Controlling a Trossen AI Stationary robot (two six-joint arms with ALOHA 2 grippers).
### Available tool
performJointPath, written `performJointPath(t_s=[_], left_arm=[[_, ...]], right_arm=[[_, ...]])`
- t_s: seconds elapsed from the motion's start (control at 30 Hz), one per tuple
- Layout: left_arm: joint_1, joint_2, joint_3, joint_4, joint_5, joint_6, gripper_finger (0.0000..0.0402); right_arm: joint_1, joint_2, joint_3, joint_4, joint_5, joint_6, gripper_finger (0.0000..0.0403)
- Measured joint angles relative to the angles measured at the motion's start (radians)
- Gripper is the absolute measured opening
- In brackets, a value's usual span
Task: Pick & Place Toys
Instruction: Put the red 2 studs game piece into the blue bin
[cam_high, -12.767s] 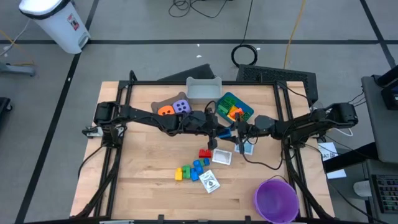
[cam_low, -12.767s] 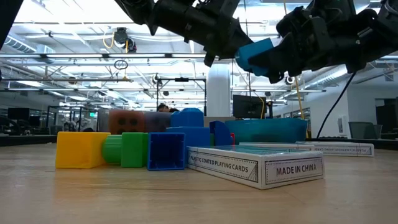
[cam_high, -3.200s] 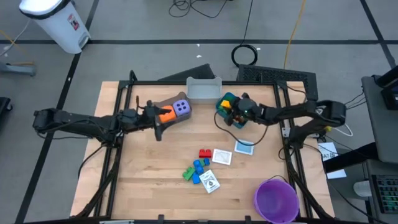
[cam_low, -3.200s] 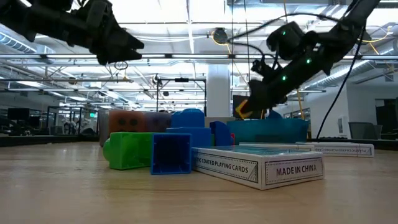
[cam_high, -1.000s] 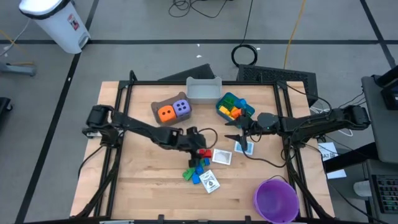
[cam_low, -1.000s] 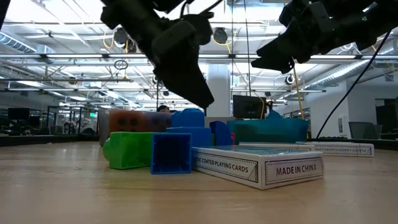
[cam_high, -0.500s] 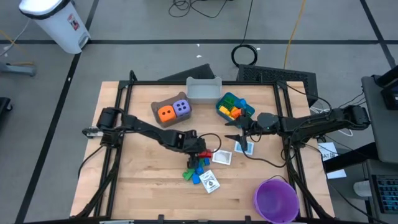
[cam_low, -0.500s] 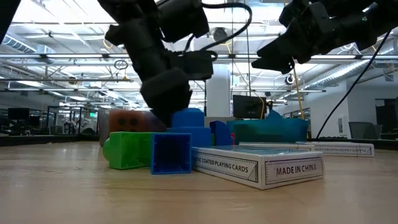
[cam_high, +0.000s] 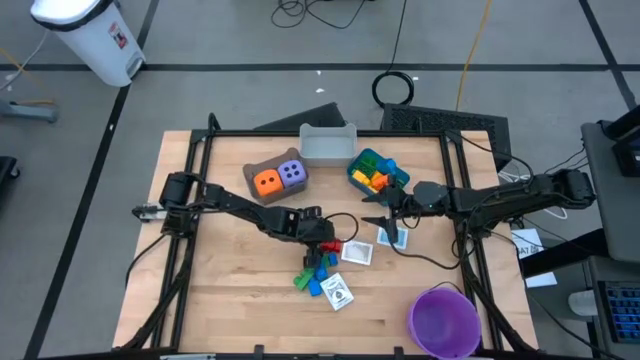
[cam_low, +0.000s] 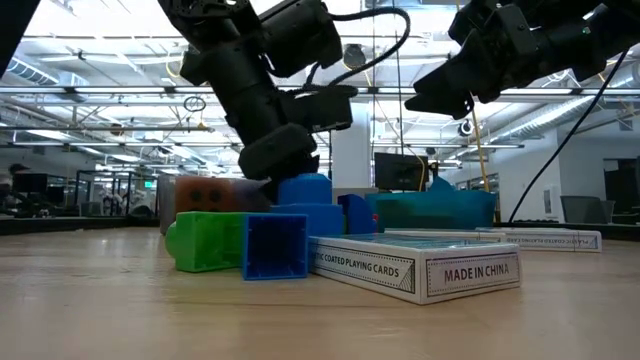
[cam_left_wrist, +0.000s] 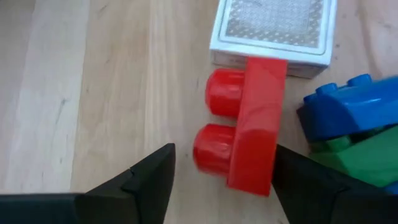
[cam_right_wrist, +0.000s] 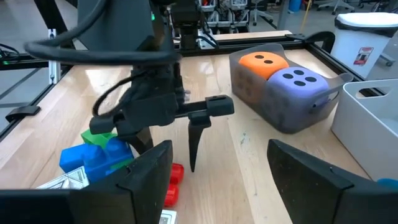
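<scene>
- Left gripper (cam_left_wrist: 221, 171) is low over the middle of the table (cam_high: 230, 280), fingers spread on either side of the red brick (cam_left_wrist: 245, 127), not pinching it.
- In the high view that gripper (cam_high: 322, 238) covers most of the red brick; only a red sliver shows at centre frame.
- The red brick touches a white card box (cam_left_wrist: 270, 28), whose far edge is cut off at the top of the left wrist picture.
- Blue bricks (cam_left_wrist: 348, 112) and a green brick (cam_left_wrist: 360, 158) sit just right of the red one, cropped by the frame edge.
- Right gripper (cam_high: 385, 222) hangs right of centre, fingers apart, holding nothing.
- Orange die (cam_high: 266, 181) and purple die (cam_high: 291, 172) sit in the brown bin (cam_high: 252, 170), upper centre.
- In the low view a card box (cam_low: 415, 268) blocks what lies behind it.
- The blue bin (cam_high: 395, 178) holds mixed bricks, too small to sort.
</scene>
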Motion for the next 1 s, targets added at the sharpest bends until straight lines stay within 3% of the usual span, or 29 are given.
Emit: performJointPath(t_s=[0.3, 0.87, 1.0], left_arm=[[0.006, 0.0, 0.0, 0.035, 0.009, 0.019, 0.0204], [0.033, 0.0, 0.0, 0.029, 0.009, 0.03, 0.0031], [0.043, -0.002, 0.0, 0.03, 0.009, 0.031, 0.0016]], right_arm=[[0.0, 0.0, 0.0, -0.003, 0.0, 0.0, 0.0254], [0.0, 0.0, 0.0, -0.003, 0.0, 0.0, 0.0254], [0.0, 0.0, 0.0, -0.003, 0.0, 0.0, 0.0254]])
